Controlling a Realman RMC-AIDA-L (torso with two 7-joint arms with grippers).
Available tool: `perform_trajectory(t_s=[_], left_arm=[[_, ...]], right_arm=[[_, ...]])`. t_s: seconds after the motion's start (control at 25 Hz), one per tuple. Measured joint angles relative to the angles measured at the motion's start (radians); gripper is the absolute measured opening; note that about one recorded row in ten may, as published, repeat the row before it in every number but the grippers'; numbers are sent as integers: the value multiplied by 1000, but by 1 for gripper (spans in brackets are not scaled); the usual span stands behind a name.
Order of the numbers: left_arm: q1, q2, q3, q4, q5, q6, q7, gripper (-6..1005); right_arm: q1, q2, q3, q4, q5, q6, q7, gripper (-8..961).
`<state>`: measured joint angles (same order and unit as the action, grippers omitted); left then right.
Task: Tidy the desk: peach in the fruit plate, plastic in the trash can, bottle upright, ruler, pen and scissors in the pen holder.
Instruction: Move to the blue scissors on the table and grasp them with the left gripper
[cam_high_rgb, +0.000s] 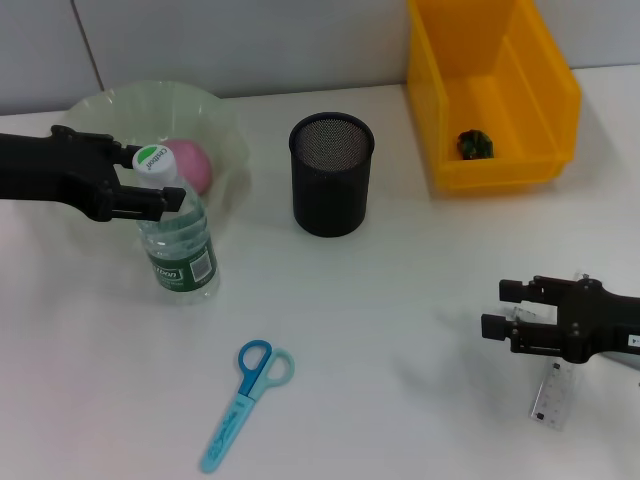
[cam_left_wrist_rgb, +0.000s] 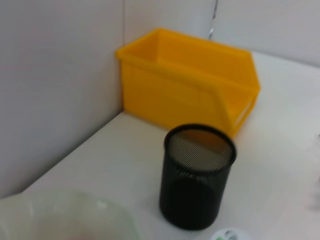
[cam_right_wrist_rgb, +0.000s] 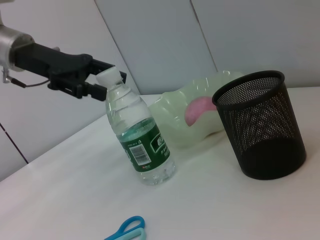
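The bottle stands upright on the table just in front of the fruit plate, with the left gripper at its neck, one jaw on either side just under the white cap. The jaws appear narrow and closed around the neck, though actual contact pressure cannot be confirmed. In my judgement the bottle is light, thin-walled plastic, nearly empty and smooth, so it will tip easily; the neck below the cap is the stiffest and safest place to hold. The peach lies in the fruit plate. The pen holder stands between the plate and the yellow trash can, which holds a dark green scrap. The scissors lie flat near the table's front edge: rigid, thin, best taken across the handles or blades. The right gripper hovers low over the table with jaws moderately open and empty, and the clear ruler lies just beneath the wrist.
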<state>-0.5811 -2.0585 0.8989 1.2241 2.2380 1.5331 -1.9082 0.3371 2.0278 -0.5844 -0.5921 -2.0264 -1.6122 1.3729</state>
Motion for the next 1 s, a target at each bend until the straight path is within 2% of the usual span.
perform_trajectory(t_s=[0.32, 0.36, 0.56, 0.6, 0.68, 0.72, 0.8, 0.92, 1.0], left_arm=[[13, 12, -4, 12, -76, 35, 8, 733], [44, 42, -32, 8, -189, 61, 36, 732], [52, 47, -47, 3, -211, 72, 45, 730], [71, 51, -117, -15, -266, 118, 85, 730], [76, 51, -143, -27, -288, 140, 101, 729], [86, 54, -195, -67, -344, 190, 135, 729], [95, 61, -230, -121, -388, 228, 164, 728], [108, 71, -240, -238, -449, 285, 244, 727], [111, 70, -241, -265, -454, 294, 269, 726]], right_arm=[[-3, 0, 0, 0, 0, 0, 0, 742], [-3, 0, 0, 0, 0, 0, 0, 742], [-4, -1, 1, 0, 0, -2, 0, 743], [-4, -1, 1, 0, 0, -3, 0, 743], [-4, -3, 2, 0, 0, -5, 0, 743], [-4, -4, 5, 0, 0, -6, 0, 743], [-4, -5, 7, 0, 0, -7, 0, 743], [-5, -7, 7, 0, 0, -7, 0, 742], [-6, -7, 7, 0, 0, -7, 0, 742]])
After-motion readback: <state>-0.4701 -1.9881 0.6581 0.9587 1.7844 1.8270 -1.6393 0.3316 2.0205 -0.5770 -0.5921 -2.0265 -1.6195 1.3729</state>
